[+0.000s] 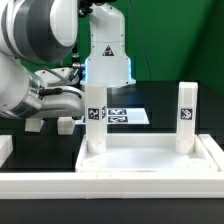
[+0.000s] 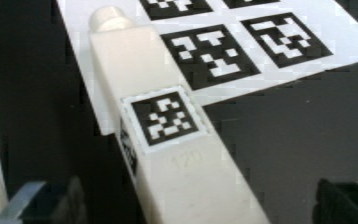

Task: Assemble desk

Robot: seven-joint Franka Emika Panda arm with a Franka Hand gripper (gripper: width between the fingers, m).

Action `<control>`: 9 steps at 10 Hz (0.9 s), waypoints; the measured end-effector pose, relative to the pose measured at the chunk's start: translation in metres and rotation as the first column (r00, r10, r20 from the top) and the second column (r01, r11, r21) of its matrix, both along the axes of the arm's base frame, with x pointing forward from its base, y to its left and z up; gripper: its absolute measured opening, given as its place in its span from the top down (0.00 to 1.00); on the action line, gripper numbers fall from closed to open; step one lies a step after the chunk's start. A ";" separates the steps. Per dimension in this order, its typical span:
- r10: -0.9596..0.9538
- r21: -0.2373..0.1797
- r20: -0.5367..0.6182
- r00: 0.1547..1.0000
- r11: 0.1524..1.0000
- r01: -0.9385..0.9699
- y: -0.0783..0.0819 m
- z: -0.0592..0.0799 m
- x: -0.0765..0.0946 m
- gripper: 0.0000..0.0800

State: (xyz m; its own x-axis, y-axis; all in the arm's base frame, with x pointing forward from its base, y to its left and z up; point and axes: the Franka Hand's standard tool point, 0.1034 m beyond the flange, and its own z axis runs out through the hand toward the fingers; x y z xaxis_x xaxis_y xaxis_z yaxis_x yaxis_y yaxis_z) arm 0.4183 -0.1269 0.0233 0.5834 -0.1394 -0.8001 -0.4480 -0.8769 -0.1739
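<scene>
The white desk top (image 1: 150,160) lies in the foreground with two white tagged legs standing upright at its far corners, one on the exterior view's left (image 1: 95,128) and one on its right (image 1: 185,115). My gripper (image 1: 90,100) reaches in from the left, low beside the left leg. In the wrist view a loose leg (image 2: 163,120) lying on the table runs between my dark fingers (image 2: 43,203), with a clear gap on each side. The gripper (image 2: 194,205) is open and holds nothing.
The marker board (image 1: 127,116) (image 2: 238,45) lies flat just behind the left leg. A short white piece (image 1: 66,124) lies on the dark table under the arm. A long white rail (image 1: 110,186) runs along the front, and a white block (image 1: 5,150) sits at the left edge.
</scene>
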 end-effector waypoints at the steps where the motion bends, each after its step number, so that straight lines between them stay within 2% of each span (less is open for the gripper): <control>1: 0.000 0.001 0.000 1.000 1.000 0.000 0.000 0.000 0.000 0.19; 3: 0.000 0.001 -0.001 1.000 1.000 0.000 0.000 0.000 0.000 0.19; 5: 0.000 0.001 -0.001 1.000 1.000 0.000 0.000 -0.001 0.000 0.50; 6: 0.000 0.001 -0.001 1.000 1.000 0.000 0.000 -0.001 0.000 0.50; 7: 0.000 0.001 -0.002 1.000 1.000 0.000 0.000 0.000 0.000 0.74; 8: -0.001 0.002 -0.003 1.000 1.000 0.001 0.000 0.001 0.000 0.92; 9: -0.002 0.002 -0.003 1.000 1.000 0.002 -0.001 0.001 0.000 0.92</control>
State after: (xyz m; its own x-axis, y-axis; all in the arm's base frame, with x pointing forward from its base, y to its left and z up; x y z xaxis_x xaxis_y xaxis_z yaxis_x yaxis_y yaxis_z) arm 0.4180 -0.1277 0.0244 0.5809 -0.1391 -0.8020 -0.4500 -0.8759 -0.1741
